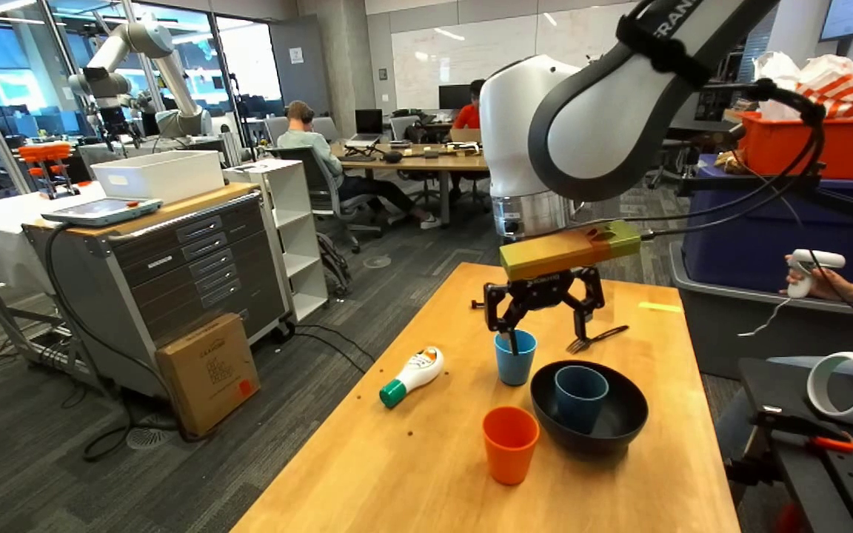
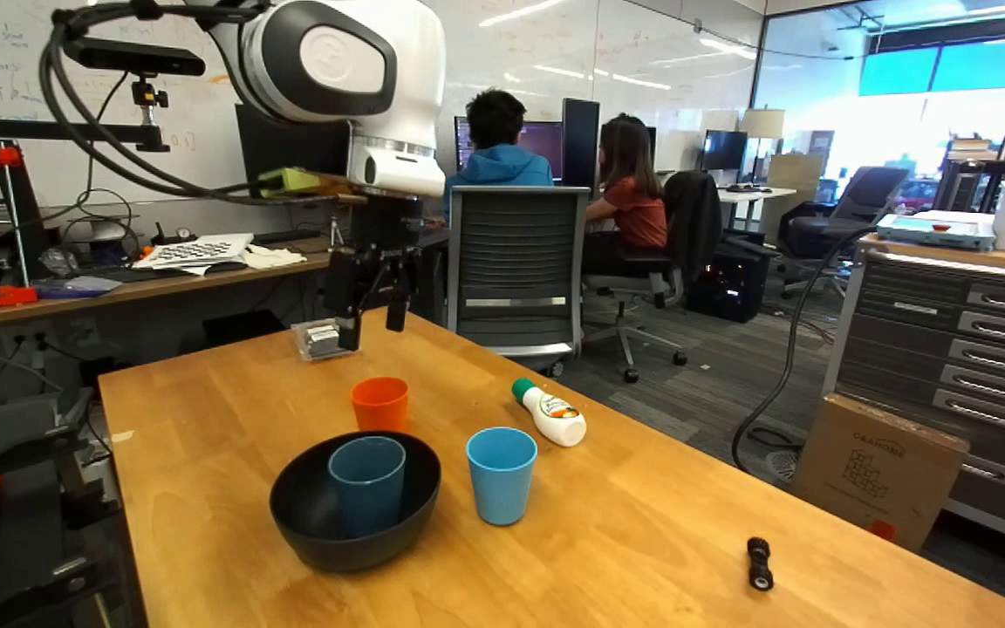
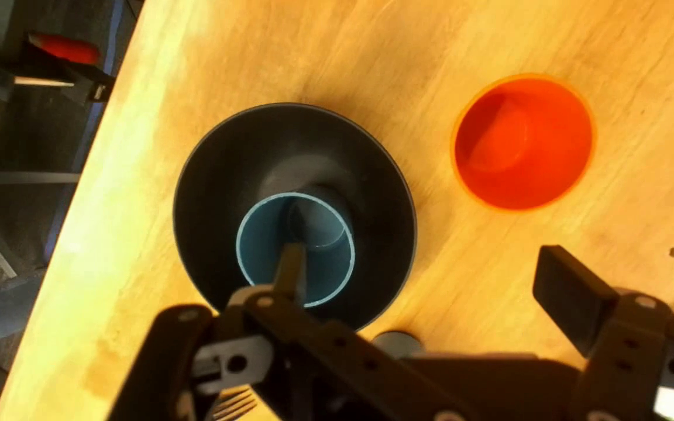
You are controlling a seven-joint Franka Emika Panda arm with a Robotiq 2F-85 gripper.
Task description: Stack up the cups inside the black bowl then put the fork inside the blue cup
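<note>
Orange cup [image 1: 510,444]: upright on the table [image 1: 367,481], mouth up, just beside the bowl [image 1: 623,418], with a gap between them in the wrist view. Judged the better one to take next, so that the blue cup [image 1: 517,366] ends on top and its mouth is free for the fork [image 1: 604,335].
Orange cup, grip: jaws should straddle the wall squarely and level; squeeze only enough to lift, as the wall is probably light and may flex.
Bowl: upright on the table, one cup inside.
Navy cup [image 1: 580,396]: inside the bowl, mouth up, nothing stacked in it. Whether it leans slightly cannot be told.
Navy cup, stacking: carry the next cup in above both rims, centre it over the mouth, lower straight, and let go only once seated. An off-centre touch could tip the navy cup or drag the bowl.
Blue cup: upright on the table beside the bowl, not touching it.
Bottle [image 1: 415,376]: on its side, apart from the cups; unlikely to hinder.
Claw [image 1: 546,346]: jaws spread wide, pinching nothing; in an exterior view the fingers [image 2: 350,333] are apart from every cup. Advise centring over the chosen cup before descending.
Fork: lying on the table near the bowl, in no cup; best left until the stack is complete.
</note>
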